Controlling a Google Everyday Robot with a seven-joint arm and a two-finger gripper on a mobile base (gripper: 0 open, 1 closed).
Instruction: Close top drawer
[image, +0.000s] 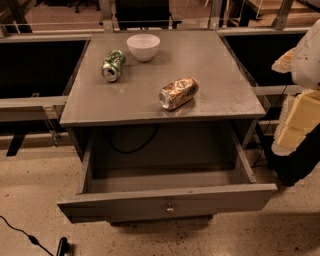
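The top drawer (167, 202) is a wide grey metal drawer, pulled far out of the grey cabinet toward me. Its flat front panel carries one small round silver knob (170, 209). The deep box is empty inside. A black cable hangs in the hollow behind it. My gripper (296, 122) is at the right edge of the camera view, a white and cream shape beside the cabinet's right side. It stands apart from the drawer, higher than its right rail.
On the cabinet top (210, 65) lie a green can (113, 65) and an orange-brown can (178, 93), both on their sides, and a white bowl (143, 46) stands upright. A black cable (30, 240) runs over the speckled floor at the lower left.
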